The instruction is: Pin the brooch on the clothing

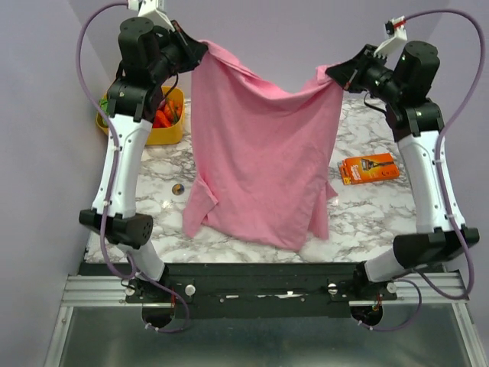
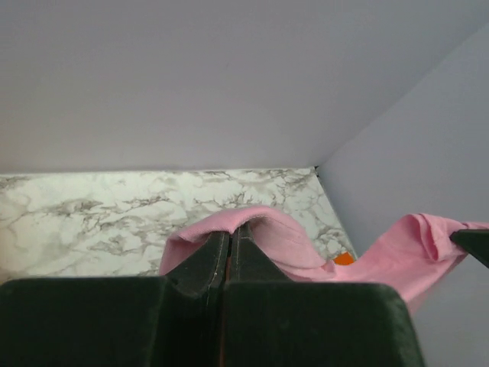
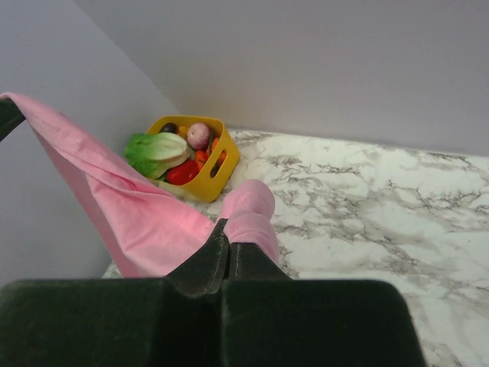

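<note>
The pink T-shirt [image 1: 260, 160] hangs in the air between my two grippers, its lower hem resting on the marble table. My left gripper [image 1: 200, 52] is shut on the shirt's upper left corner; pink cloth [image 2: 252, 229] wraps over its closed fingertips. My right gripper [image 1: 333, 75] is shut on the upper right corner; pink cloth [image 3: 256, 214] bunches over its fingertips. The brooch [image 1: 178, 189], a tiny round brownish disc, lies on the table left of the shirt's lower left sleeve, apart from both grippers.
A yellow basket [image 1: 170, 131] with toy vegetables stands at the back left, also in the right wrist view [image 3: 206, 180]. An orange box [image 1: 368, 168] lies on the table right of the shirt. Purple walls enclose the back and left.
</note>
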Available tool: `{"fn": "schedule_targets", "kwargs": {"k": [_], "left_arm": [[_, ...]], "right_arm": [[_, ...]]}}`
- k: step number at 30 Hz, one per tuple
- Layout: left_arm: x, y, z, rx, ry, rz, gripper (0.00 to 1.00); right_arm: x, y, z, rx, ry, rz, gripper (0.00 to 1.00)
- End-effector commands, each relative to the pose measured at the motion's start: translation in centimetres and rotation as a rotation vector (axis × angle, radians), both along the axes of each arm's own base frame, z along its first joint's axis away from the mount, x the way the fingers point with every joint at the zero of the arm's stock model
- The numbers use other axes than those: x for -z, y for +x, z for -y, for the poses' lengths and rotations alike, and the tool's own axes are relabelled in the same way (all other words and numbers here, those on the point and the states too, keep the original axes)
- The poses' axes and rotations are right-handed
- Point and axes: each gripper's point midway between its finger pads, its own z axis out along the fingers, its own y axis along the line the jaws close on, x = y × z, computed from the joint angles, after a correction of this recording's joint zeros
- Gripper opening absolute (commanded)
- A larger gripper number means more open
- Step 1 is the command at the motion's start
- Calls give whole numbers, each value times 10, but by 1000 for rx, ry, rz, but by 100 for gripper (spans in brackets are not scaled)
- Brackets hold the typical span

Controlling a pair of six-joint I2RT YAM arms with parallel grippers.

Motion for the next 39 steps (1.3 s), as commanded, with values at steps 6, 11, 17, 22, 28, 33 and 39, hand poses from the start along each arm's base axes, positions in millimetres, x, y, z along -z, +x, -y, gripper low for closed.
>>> {"fn": "schedule_targets", "kwargs": {"k": [6,11,17,22,28,33,39], "left_arm": [[-116,27,-22,71,-232,329,0],[-139,17,-36,36,-208,440,0],[-93,19,-26,79,-137,339,0],[47,10,-17,22,-66,122,0],[212,-51,-10,-34,2,-153,0],[299,-105,5,-5,37,-322,0],[367,-161,-1,-19,38,-471,0]], "right_arm": [[-114,47,-3,-82,97,318,0],[-144,39,-2,-94,90,439,0],[-129,7,-2,-113,72,505,1],[12,11,-4,-123,20,225,0],[207,-30,0,-111,27,-201,0],[304,-90,0,-114,66,-474,0],[364,-138,8,-21,108,-739,0]]}}
